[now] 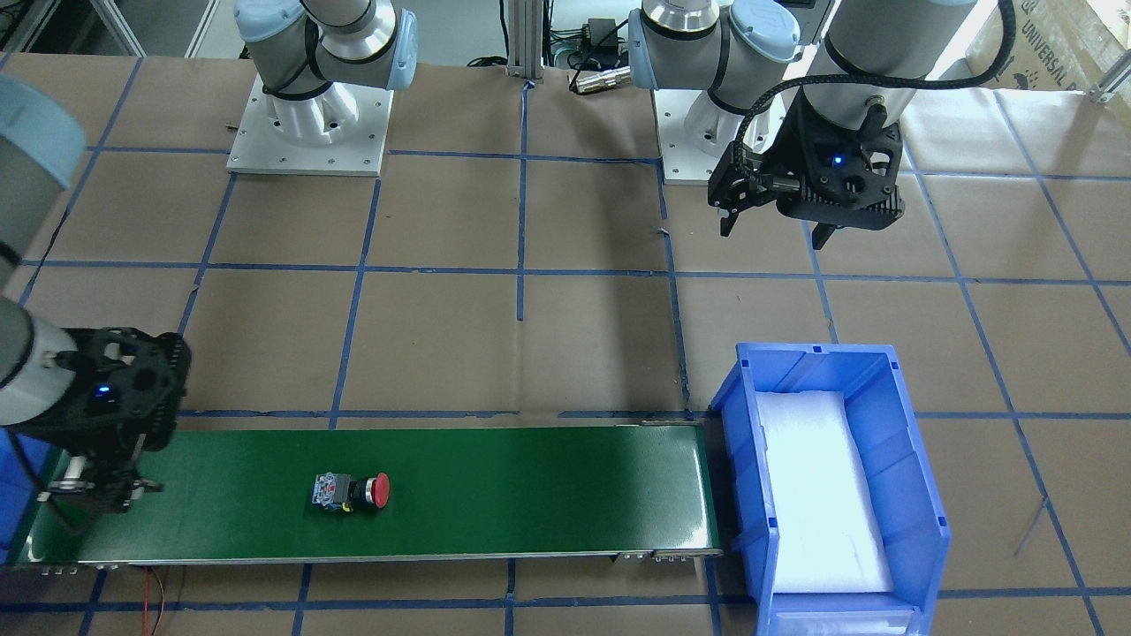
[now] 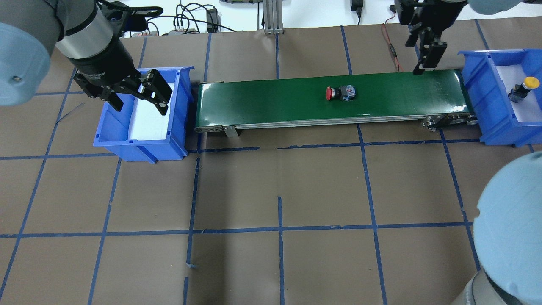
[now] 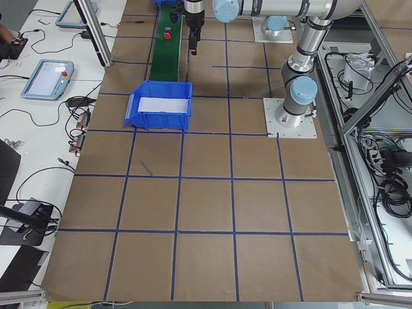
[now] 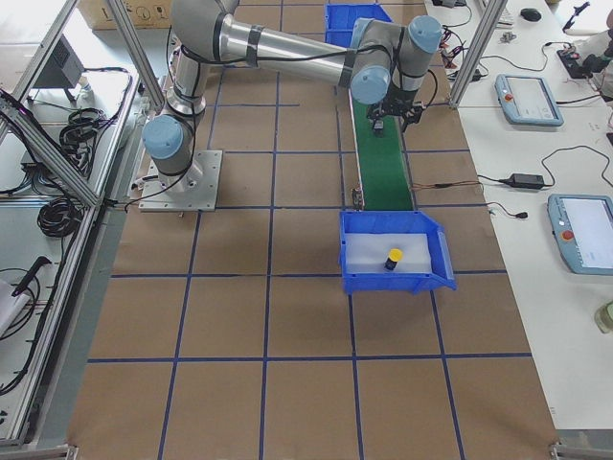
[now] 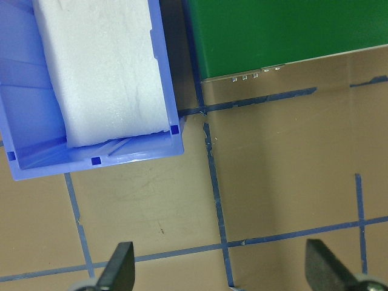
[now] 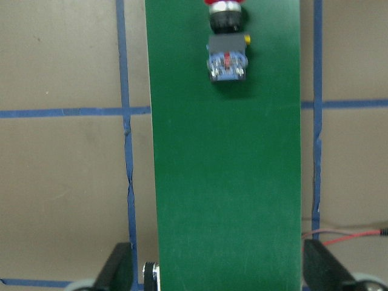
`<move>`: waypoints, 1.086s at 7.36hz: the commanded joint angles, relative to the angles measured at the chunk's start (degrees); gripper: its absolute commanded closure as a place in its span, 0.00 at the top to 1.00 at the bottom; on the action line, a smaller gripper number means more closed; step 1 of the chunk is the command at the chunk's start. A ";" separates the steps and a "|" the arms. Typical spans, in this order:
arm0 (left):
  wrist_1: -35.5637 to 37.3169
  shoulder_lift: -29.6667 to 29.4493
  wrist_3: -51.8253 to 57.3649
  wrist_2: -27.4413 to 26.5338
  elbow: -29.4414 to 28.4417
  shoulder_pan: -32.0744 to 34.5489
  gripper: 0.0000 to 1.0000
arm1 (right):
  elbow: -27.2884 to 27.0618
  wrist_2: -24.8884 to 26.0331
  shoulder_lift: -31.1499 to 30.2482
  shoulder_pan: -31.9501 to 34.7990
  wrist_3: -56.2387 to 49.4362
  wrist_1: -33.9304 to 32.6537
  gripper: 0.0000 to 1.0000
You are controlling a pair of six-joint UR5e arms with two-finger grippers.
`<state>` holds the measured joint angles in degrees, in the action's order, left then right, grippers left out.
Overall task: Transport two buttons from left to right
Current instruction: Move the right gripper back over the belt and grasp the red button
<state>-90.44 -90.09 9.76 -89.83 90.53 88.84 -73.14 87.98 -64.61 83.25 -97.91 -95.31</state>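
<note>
The red mushroom button [image 2: 338, 92] lies on its side on the green conveyor belt [image 2: 275, 101], right of the belt's middle; it also shows in the front view [image 1: 352, 491] and the right wrist view [image 6: 227, 48]. The yellow button [image 2: 523, 87] stands in the right blue bin [image 2: 487, 106] on white foam, as the right side view [image 4: 393, 260] shows too. My right gripper [image 2: 423, 59] is open and empty above the belt's right end [image 6: 219, 273]. My left gripper [image 2: 140, 108] is open and empty over the table beside the left blue bin [image 2: 144, 144], also seen in the left wrist view [image 5: 221, 273].
The left bin holds only a white foam pad [image 5: 103, 66]. The brown table [image 2: 275, 190] is marked with blue tape lines. A red wire [image 6: 345, 233] runs beside the belt's right end. Cables and power supplies [image 2: 190, 25] lie behind the belt.
</note>
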 commanded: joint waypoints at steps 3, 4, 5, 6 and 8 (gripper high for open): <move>0.00 0.00 0.00 0.00 0.00 0.01 1.00 | -11.29 -0.79 1.07 6.48 -2.28 -17.17 1.00; 0.00 0.00 0.00 0.00 0.00 0.01 1.00 | -12.10 -0.88 1.15 6.31 -1.94 -17.54 1.00; 0.00 0.09 0.00 0.00 0.00 0.01 1.00 | -11.85 -0.88 2.46 6.13 -1.85 -17.97 1.00; 0.00 0.09 0.00 0.00 0.00 0.01 1.00 | -11.85 -0.79 3.61 5.52 -1.50 -18.07 1.00; 0.00 0.09 0.00 -0.08 0.00 0.01 1.00 | -11.58 -2.88 4.41 3.24 1.82 -18.33 0.99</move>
<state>-90.44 -90.01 9.76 -89.84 90.53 88.86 -84.80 86.53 -60.72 87.74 -98.55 -113.38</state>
